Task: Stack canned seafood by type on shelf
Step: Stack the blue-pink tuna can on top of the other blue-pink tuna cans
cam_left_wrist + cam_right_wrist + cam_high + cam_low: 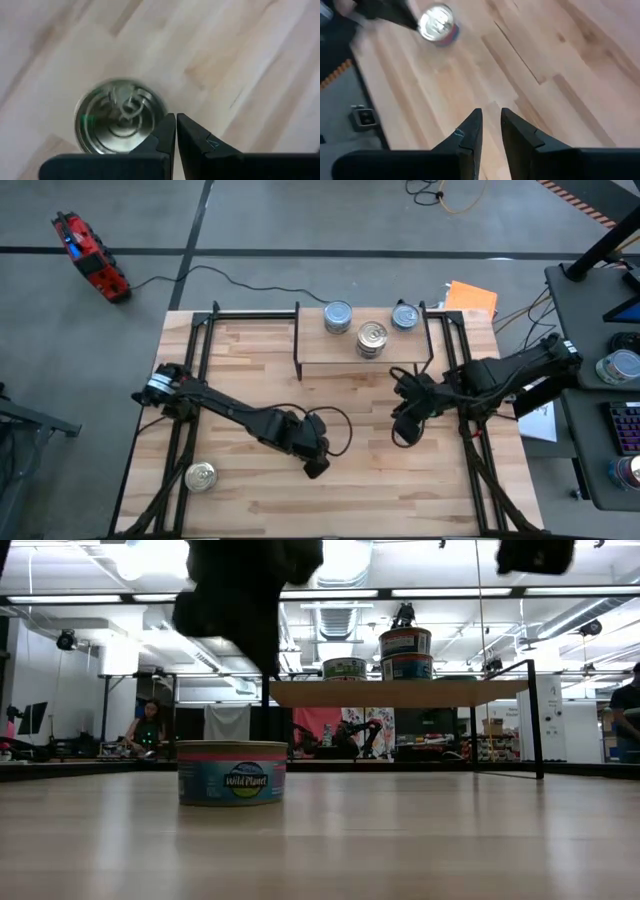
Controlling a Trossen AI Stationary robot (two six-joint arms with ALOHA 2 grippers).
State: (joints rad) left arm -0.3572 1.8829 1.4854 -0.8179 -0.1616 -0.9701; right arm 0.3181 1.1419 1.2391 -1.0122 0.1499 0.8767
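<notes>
One tin [201, 476] lies alone near the table's [250, 510] front-left corner. The left gripper [316, 468] hangs over the table's middle, fingers together and empty. On the shelf [330, 353] at the back edge sit two single tins and a stack of two [371, 338]. The right gripper [402, 428] hovers before the shelf, fingers slightly apart.
</notes>
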